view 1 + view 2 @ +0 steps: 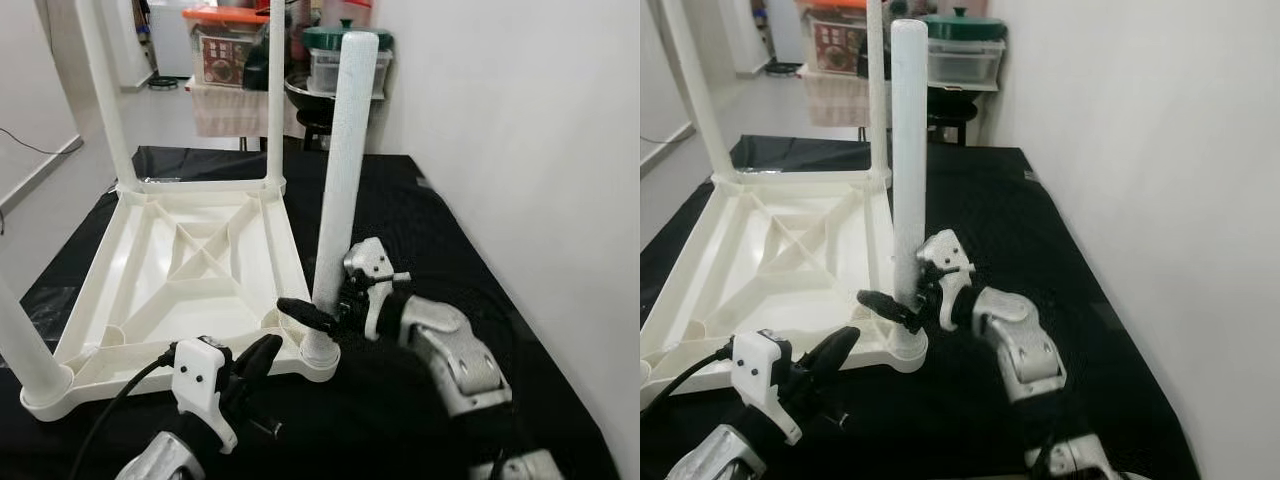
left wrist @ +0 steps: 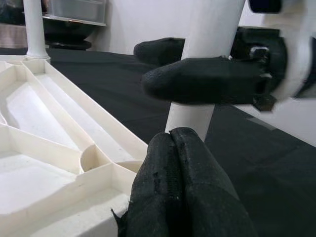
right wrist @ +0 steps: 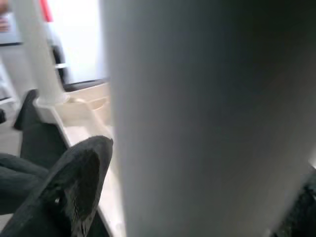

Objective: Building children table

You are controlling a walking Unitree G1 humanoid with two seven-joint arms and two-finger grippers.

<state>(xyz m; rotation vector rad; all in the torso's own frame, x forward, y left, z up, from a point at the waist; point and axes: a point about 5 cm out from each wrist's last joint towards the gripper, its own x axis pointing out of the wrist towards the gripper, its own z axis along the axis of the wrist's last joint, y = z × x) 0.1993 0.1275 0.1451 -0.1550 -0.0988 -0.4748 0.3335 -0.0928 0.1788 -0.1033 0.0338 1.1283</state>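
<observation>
Left claw, fingers pressed together (nothing held), sits at the near corner of the upturned table. Right claw grips the upright leg in that corner socket.

Cream plastic tabletop, upturned, smooth with a faint sheen along its moulded ribs. White leg at its near corner, smooth with a slight sheen. Beneath, black cloth, matt and slightly creased. Right hand and left hand: black fingers rough, fabric-like; housings of glossy white plastic and silvery metal.
</observation>
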